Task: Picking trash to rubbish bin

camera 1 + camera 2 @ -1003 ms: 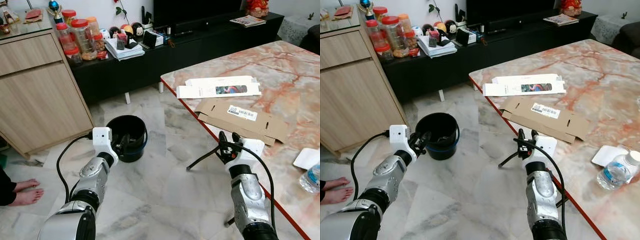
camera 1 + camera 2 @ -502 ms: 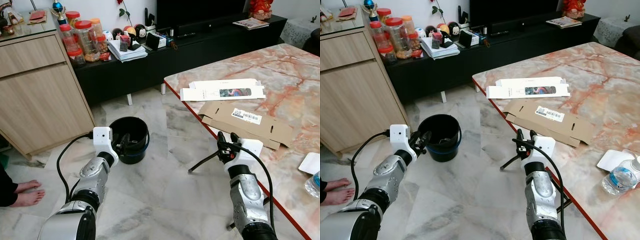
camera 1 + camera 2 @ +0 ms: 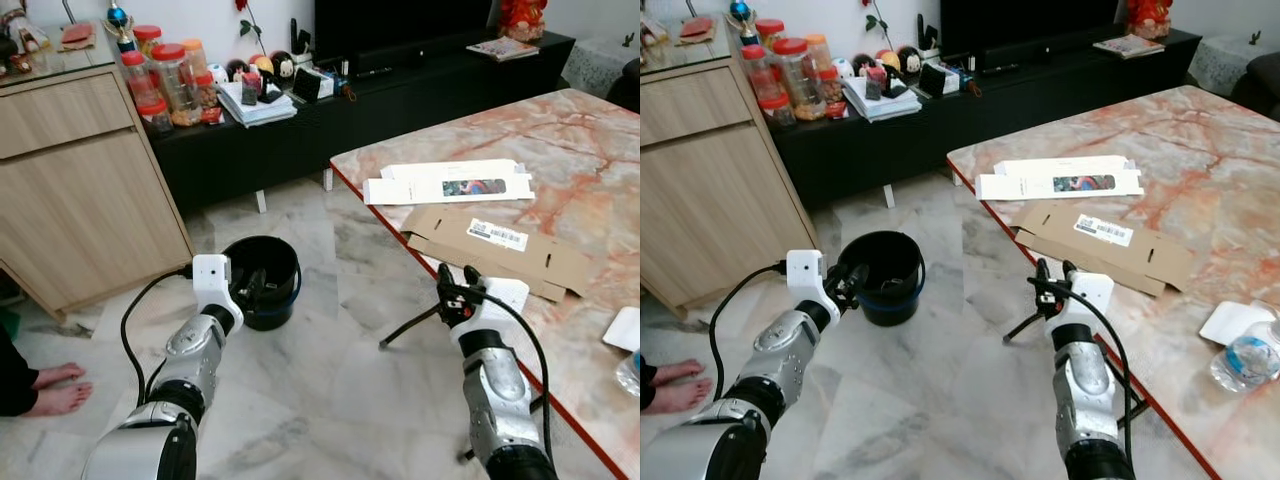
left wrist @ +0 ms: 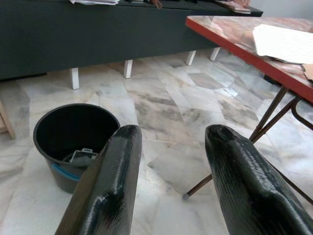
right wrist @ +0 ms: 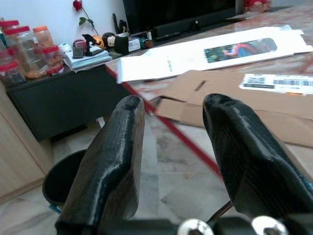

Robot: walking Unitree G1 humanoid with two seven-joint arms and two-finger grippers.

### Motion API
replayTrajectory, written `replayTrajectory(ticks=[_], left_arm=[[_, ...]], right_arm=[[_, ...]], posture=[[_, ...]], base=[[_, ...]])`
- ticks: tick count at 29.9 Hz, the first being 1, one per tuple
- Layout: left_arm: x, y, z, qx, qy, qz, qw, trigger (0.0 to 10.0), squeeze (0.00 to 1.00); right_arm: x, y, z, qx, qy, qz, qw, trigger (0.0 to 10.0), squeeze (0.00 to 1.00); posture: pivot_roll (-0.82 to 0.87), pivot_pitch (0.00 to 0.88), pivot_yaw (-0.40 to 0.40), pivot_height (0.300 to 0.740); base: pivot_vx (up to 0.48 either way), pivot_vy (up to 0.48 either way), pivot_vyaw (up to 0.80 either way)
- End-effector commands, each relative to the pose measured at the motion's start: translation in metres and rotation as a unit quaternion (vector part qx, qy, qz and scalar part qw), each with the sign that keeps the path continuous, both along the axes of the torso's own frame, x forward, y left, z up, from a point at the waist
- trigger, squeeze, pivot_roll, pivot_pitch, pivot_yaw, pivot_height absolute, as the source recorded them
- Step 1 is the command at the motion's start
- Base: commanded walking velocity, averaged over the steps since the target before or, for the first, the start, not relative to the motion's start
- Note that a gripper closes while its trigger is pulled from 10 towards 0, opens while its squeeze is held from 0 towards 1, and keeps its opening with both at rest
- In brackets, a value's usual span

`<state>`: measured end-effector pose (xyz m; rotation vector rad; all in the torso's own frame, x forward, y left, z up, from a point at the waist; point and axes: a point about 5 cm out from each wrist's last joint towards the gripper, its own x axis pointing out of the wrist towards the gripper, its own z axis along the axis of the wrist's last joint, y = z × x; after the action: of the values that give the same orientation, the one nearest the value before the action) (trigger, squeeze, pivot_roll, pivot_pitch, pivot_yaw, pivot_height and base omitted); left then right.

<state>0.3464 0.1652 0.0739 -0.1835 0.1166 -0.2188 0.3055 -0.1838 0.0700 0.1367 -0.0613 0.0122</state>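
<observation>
- Right gripper (image 3: 457, 277): jaws apart, nothing between them, held in the air at the near edge of the marble table (image 3: 590, 150), just short of the flattened brown cardboard (image 3: 495, 243).
- In the right wrist view the two black fingers (image 5: 112, 161) frame that cardboard, with its barcode label (image 5: 276, 82), beyond them.
- Left gripper (image 3: 250, 290): jaws apart too, empty, hovering by the near rim of the black bucket (image 3: 262, 268), which stands on the floor off the table's left edge.
- The left wrist view looks between the fingers (image 4: 110, 188) at bare floor, with the bucket (image 4: 73, 132) to their left; a small grey piece of trash (image 4: 82, 156) lies at its bottom.
- On the table, just beyond the brown cardboard, lies a flattened white carton (image 3: 448, 182) with a coloured picture on it.
- At the table's near right corner sit a white lid-like piece (image 3: 1232, 322) and a clear plastic bottle (image 3: 1245, 358).
- Beyond the bucket, away from the table, runs a long black TV cabinet (image 3: 340, 110) with jars (image 3: 165, 75) and papers on top.
- Left of the bucket stands a wooden cupboard (image 3: 80, 190).
- A person's bare feet (image 3: 50, 388) rest on the marble floor (image 3: 330, 400), far left of the bucket.
</observation>
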Motion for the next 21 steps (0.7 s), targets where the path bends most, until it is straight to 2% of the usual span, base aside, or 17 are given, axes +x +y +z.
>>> replayTrajectory(ticks=[1, 21], left_arm=[[0.0021, 0.0017, 0.0032, 0.004, -0.003, 0.003, 1.000, 10.0, 0.00], [0.0022, -0.0001, 0.0031, 0.008, -0.003, 0.003, 1.000, 10.0, 0.00]], right_arm=[[0.0002, 0.0011, -0.0007, -0.005, 0.002, 0.004, 1.000, 10.0, 0.00], [-0.0002, 0.0017, -0.0025, -0.006, 0.005, 0.006, 1.000, 10.0, 0.00]], posture=[[0.14, 0.007, 0.026, 0.740], [0.14, 0.005, 0.026, 0.740]], base=[[0.000, 0.000, -0.77], [0.000, 0.000, -0.77]])
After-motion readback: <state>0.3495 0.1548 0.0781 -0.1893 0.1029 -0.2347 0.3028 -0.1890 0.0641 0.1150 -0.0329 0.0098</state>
